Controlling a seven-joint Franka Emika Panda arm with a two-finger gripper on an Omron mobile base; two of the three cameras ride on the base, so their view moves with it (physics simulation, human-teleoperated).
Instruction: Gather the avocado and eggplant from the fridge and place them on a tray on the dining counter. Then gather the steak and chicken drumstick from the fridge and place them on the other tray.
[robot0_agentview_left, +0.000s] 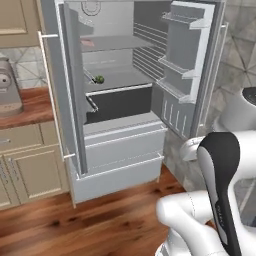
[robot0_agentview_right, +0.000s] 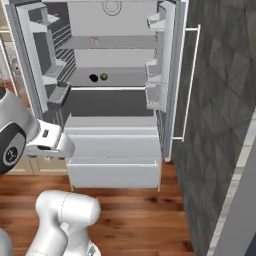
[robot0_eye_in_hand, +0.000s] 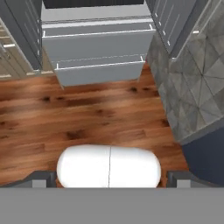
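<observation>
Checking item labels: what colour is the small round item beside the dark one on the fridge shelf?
Green, likely the avocado; clearest in the right base view.

The arm (robot0_agentview_left: 220, 200) is glossy white — rounded, bulbous link shells — with a dark, near-black band running along one link. A dark circular joint cap (robot0_agentview_right: 11, 145) bears small light marks; finger tips (robot0_eye_in_hand: 41, 177) are dark grey.

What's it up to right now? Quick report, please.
Gripper open, empty, aimed at floor. Avocado and dark eggplant on fridge shelf. Doors open, path clear.
</observation>
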